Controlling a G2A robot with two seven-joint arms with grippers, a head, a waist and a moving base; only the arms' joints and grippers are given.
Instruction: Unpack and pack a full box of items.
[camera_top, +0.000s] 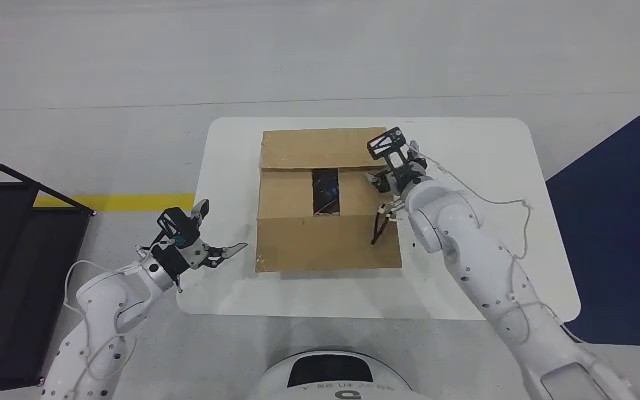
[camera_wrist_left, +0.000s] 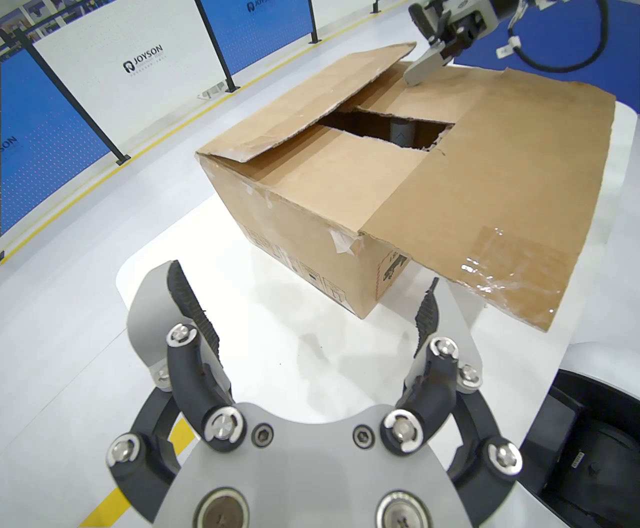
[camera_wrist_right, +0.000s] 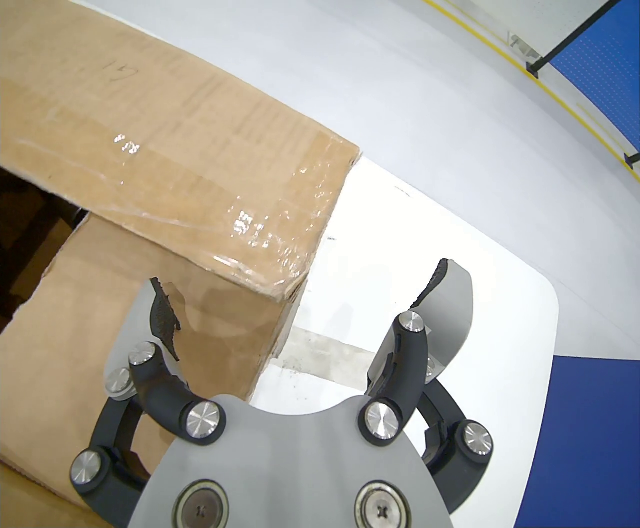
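Flaps (camera_top: 330, 240) cover most of box (camera_wrist_left: 300, 235); narrow middle gap (camera_top: 325, 192) sole way in, perhaps partly filled. Room over table (camera_top: 225, 170) left of box.

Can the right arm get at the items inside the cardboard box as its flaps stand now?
Probably not yet. The right gripper sits open at the edge of the box, but the flaps cover most of the top and leave only a narrow gap. The spread fingers look too wide for it.

brown cardboard box (camera_top: 328, 240), white table (camera_top: 480, 160), yellow floor stripe (camera_top: 115, 201)

White table (camera_top: 480, 160), perhaps a black rack (camera_top: 40, 260)
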